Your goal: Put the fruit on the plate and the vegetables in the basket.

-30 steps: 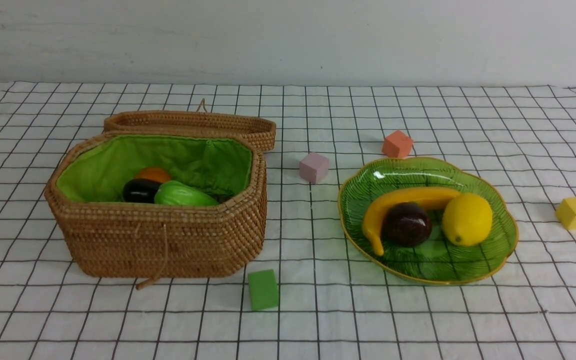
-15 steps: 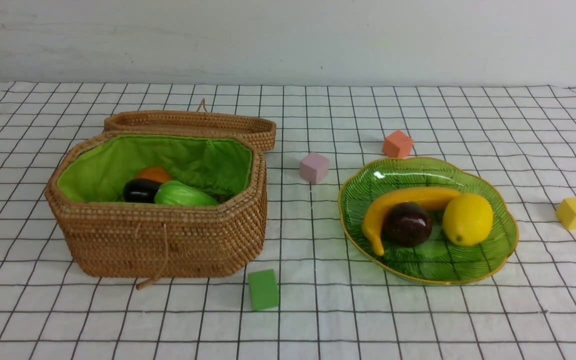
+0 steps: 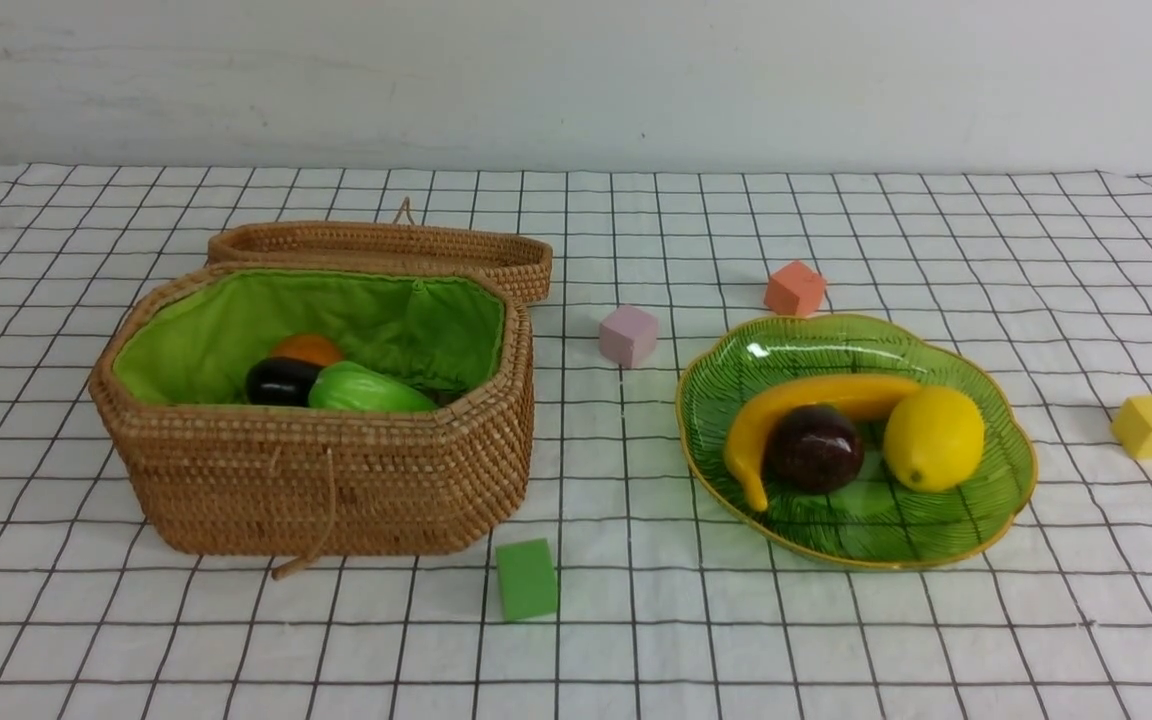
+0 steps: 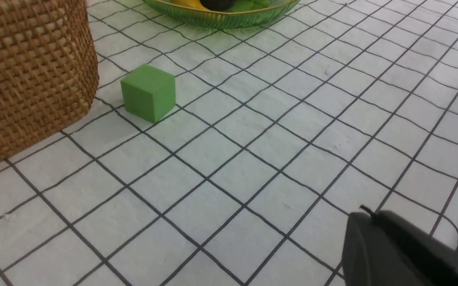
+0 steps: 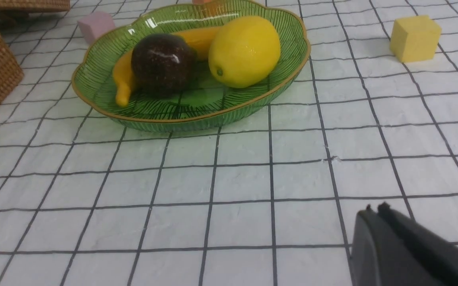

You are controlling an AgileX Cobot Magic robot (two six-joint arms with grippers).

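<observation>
Checked white cloth w/ a woven basket on the robot's left, lid folded back, green lining showing. Inside it, close together: a dark purple eggplant, a light green cucumber lying roughly crosswise, and an orange rounded piece behind them, potato or carrot, can't tell which. A 4th veg isn't visible; may be hidden below the rim.

On the right, a green glass plate w/ gold rim holds all 3 fruits: banana w/ its long axis running across the plate and its tip curving toward the camera, mangosteen touching it in front, lemon just beside both.

Loose blocks on the cloth, none part of the job: green near the basket's front corner, pink, orange, yellow.

Neither arm shows in the front view. Left gripper & right gripper each appear only at the edge of their own wrist view, fingers pressed together, holding nothing, low over bare cloth. Basket lies ahead of the left one, plate ahead of the right one, both well apart from the fingers.

Judgement: sorting looks finished; no piece is left on the cloth for either arm.
</observation>
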